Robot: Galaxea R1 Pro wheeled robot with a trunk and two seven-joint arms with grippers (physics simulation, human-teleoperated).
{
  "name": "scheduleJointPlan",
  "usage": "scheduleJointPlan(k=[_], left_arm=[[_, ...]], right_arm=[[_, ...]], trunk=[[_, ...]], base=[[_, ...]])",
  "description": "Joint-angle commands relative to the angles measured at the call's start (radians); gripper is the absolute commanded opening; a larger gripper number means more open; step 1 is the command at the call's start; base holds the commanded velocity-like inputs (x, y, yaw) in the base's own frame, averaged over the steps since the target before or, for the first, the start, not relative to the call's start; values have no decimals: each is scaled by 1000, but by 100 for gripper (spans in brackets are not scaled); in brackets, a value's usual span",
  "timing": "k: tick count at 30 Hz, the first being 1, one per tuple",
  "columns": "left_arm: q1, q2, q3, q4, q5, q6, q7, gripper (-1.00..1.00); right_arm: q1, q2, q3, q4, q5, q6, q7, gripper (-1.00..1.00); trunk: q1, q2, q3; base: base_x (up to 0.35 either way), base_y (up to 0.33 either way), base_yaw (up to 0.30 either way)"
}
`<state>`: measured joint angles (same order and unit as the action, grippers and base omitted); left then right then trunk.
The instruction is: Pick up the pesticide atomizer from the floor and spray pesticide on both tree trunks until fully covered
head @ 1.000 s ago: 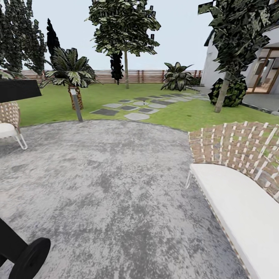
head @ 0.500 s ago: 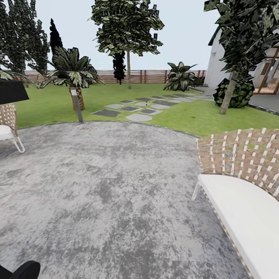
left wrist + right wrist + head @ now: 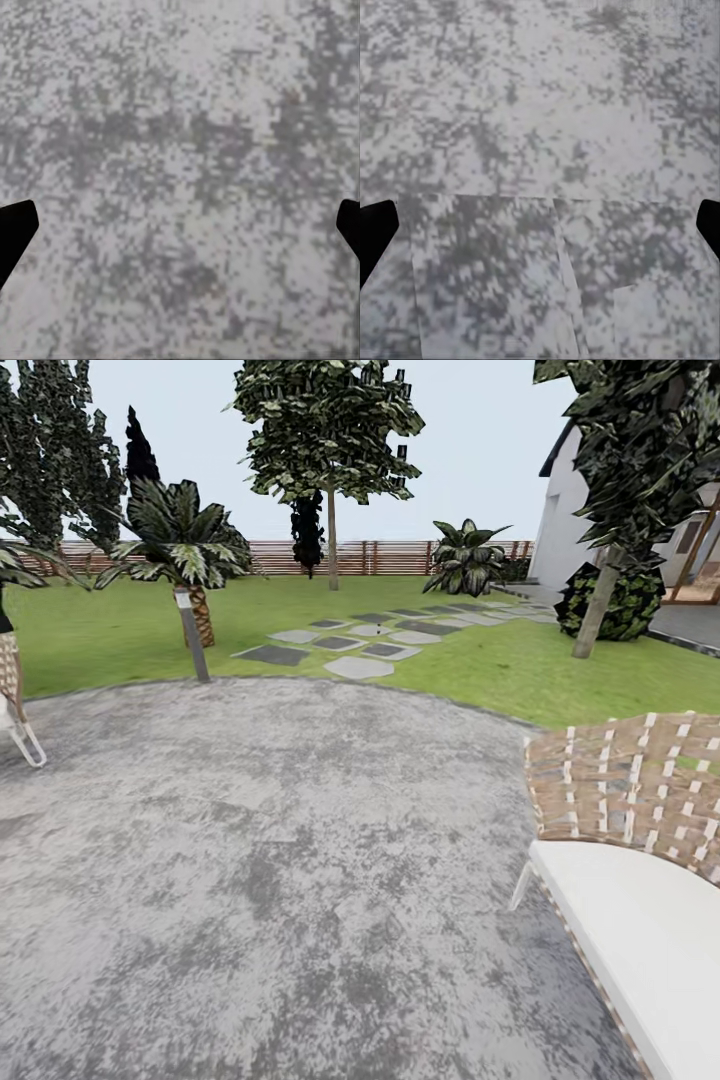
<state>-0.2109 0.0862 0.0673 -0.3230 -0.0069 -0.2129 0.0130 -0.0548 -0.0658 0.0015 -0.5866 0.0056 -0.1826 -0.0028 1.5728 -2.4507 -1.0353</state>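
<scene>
The garden lawn [image 3: 130, 630] lies beyond the grey mottled patio [image 3: 270, 860]. Two trees stand on it: one far off at centre with a straight tan trunk [image 3: 332, 545], one at the right with a leaning tan trunk [image 3: 595, 615]. The pesticide atomizer is out of view. My left gripper [image 3: 180, 232] hangs open over bare paving, its black fingertips [image 3: 13, 229] wide apart at the picture's edges. My right gripper [image 3: 540, 232] is open the same way above the paving, with nothing between its fingers [image 3: 375, 229].
A woven sofa [image 3: 640, 880] with a white cushion stands close at the right. A woven chair [image 3: 10, 700] sits at the left edge. A lamp post [image 3: 190, 640] and a short palm [image 3: 185, 550] stand at the patio's rim. Stepping stones [image 3: 355, 650] cross the grass towards a slat fence [image 3: 390, 557].
The whole view has shifted as the camera moved forward: the sofa and chair slid outward. The black arm part at the lower left has left the picture.
</scene>
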Motion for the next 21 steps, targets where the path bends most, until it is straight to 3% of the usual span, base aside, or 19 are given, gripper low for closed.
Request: scheduleJointPlan(k=[1, 12, 21], left_arm=[[-1, 0, 2, 1, -2, -3, 1, 100], [-1, -1, 0, 1, -2, -3, 1, 100], [-1, -2, -1, 1, -2, -3, 1, 100]], right_arm=[[0, 0, 0, 1, 1, -3, 0, 100], [0, 0, 2, 1, 1, -3, 0, 100], [0, 0, 1, 1, 0, -3, 0, 100]], trunk=[[0, 0, -1], [0, 0, -1], [0, 0, -1]], base=[[337, 0, 0], [337, 0, 0], [337, 0, 142]])
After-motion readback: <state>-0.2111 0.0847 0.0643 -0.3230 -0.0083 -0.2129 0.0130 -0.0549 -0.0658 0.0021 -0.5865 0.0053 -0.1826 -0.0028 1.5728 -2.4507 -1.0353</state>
